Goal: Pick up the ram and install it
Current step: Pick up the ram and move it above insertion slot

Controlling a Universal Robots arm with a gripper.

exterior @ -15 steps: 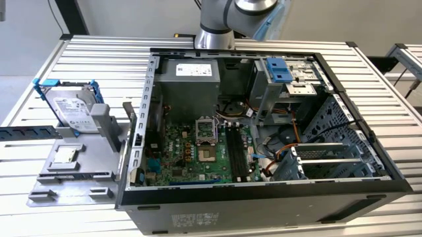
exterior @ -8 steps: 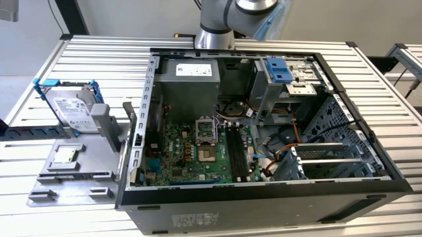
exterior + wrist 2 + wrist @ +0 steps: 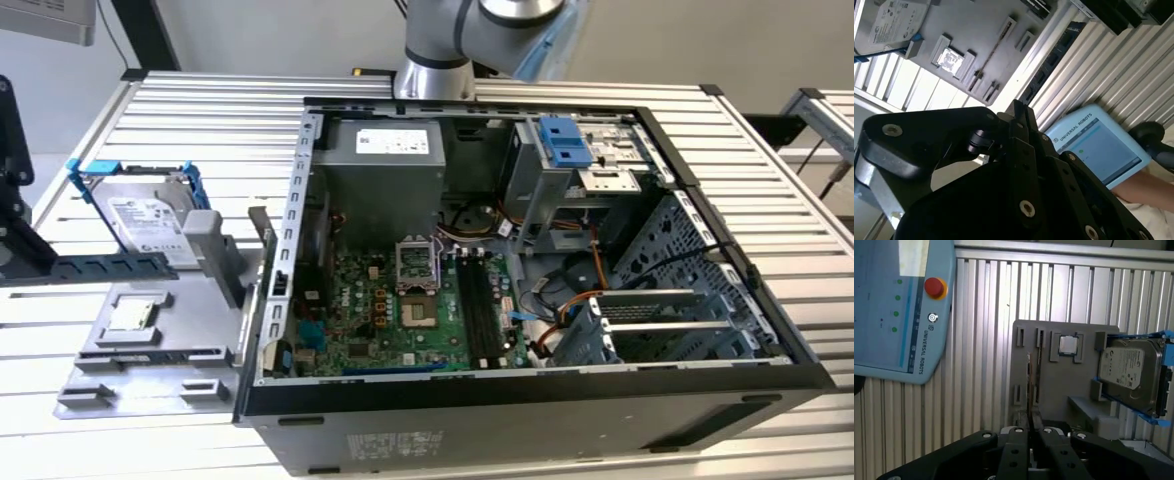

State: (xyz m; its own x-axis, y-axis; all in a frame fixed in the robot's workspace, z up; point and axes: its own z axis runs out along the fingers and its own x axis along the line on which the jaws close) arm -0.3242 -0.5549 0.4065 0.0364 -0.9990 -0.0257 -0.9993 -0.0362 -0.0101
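Looking through the first wrist view, I see the fingers (image 3: 1037, 421) closed, gripping a ram stick, well clear of the grey fixture plate (image 3: 1054, 390) on the bench (image 3: 984, 340). Another ram (image 3: 1028, 371) stick stands on edge in a slot of that plate, near the processor chip (image 3: 1069, 344) and hard drive (image 3: 1129, 372).

The arm (image 3: 447, 40) shows at the top centre of the exterior view as a silver-grey joint with a pale blue cap, running out past the upper edge. In the first wrist view the black gripper (image 3: 1031, 426) points away from the camera, its two fingers (image 3: 1038, 434) pressed against a ram stick. In the second wrist view the gripper (image 3: 1018, 106) appears from the side, its linkage bars folded inward and the tips holding the ram stick.
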